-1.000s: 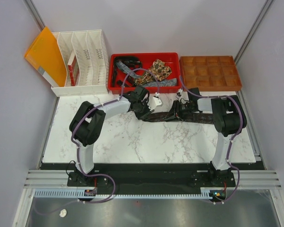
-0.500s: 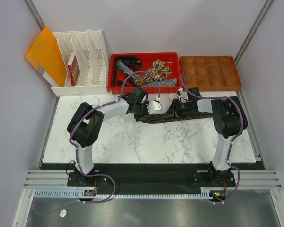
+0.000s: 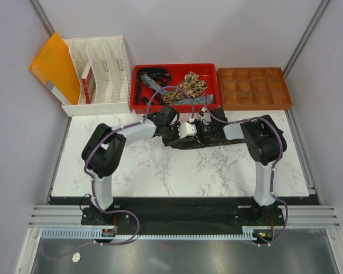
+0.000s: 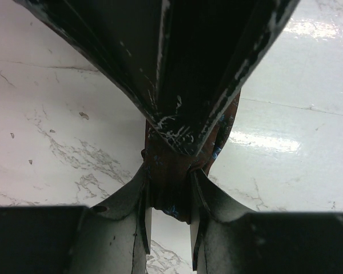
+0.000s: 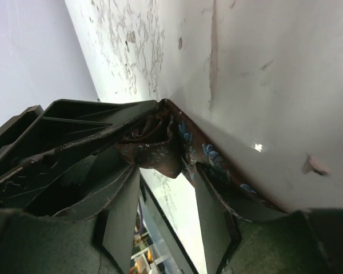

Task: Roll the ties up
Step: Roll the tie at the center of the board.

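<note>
Left wrist view: left gripper (image 4: 169, 197) is narrow, pinching the dark brown, blue-flecked tie (image 4: 160, 162) above the marble table (image 4: 57, 114); right gripper (image 5: 166, 214) stands parted around the rolled end, apparently gripping nothing; best wind tightly, edges aligned, tail feeding flat.

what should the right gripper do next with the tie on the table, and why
Probably close the right gripper on the curled end of the tie. That gripper's jaws stand apart around the brown, blue-patterned fabric, while the left gripper pinches it just alongside.
</note>
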Action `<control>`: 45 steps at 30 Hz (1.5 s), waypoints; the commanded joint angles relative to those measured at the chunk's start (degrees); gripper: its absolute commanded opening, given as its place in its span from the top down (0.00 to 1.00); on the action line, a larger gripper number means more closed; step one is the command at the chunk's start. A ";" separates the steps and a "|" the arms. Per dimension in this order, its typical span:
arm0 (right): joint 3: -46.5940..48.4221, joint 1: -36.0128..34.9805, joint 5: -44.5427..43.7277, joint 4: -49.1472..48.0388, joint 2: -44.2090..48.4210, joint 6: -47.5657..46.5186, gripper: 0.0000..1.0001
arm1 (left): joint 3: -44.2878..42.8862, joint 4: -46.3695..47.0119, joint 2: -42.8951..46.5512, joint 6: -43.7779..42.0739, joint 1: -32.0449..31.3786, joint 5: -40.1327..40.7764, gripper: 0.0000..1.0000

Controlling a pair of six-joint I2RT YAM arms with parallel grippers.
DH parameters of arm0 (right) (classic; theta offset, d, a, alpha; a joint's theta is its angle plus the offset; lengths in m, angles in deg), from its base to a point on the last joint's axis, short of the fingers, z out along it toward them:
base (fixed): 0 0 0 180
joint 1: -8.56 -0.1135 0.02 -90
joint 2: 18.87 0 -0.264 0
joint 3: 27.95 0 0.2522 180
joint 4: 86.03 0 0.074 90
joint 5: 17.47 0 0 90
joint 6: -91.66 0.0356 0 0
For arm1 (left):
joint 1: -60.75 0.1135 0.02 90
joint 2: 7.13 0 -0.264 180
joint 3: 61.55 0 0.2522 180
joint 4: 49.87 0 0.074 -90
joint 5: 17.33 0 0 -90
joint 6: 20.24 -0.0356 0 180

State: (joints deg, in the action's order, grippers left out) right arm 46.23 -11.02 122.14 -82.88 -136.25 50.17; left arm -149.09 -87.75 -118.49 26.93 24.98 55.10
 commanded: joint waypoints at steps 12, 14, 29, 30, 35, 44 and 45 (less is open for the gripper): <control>-0.31 -1.87 -2.32 -6.70 -3.29 1.24 0.68 | 0.21 -2.51 -3.17 -2.26 -0.35 -0.54 0.92; -0.66 -1.87 -1.88 -7.05 -2.59 1.59 0.68 | 0.13 -2.60 -3.26 -2.26 -0.35 -0.72 0.92; 0.84 -1.52 -3.11 -0.12 -3.55 -2.80 1.00 | 0.39 -2.69 -2.38 -1.73 -0.09 -1.77 0.81; 0.58 -1.35 -3.28 0.50 -3.64 -4.03 1.00 | 0.48 -2.77 -1.68 -1.38 0.00 -2.30 0.74; 0.75 -0.82 -4.25 4.54 -4.70 -7.29 1.00 | 1.79 -2.78 2.36 -0.85 2.80 -10.28 0.55; 1.01 -0.29 -5.13 5.43 -7.42 -10.19 1.00 | 2.84 -0.23 6.41 -2.17 9.31 -25.77 0.33; 1.19 -0.20 -5.48 5.60 -7.77 -10.37 1.00 | 2.76 -0.23 6.23 -2.61 8.88 -24.72 0.33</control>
State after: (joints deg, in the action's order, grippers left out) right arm 47.59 -11.67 122.88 -82.20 -140.16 44.64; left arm -147.12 -89.24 -115.16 26.56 34.27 36.48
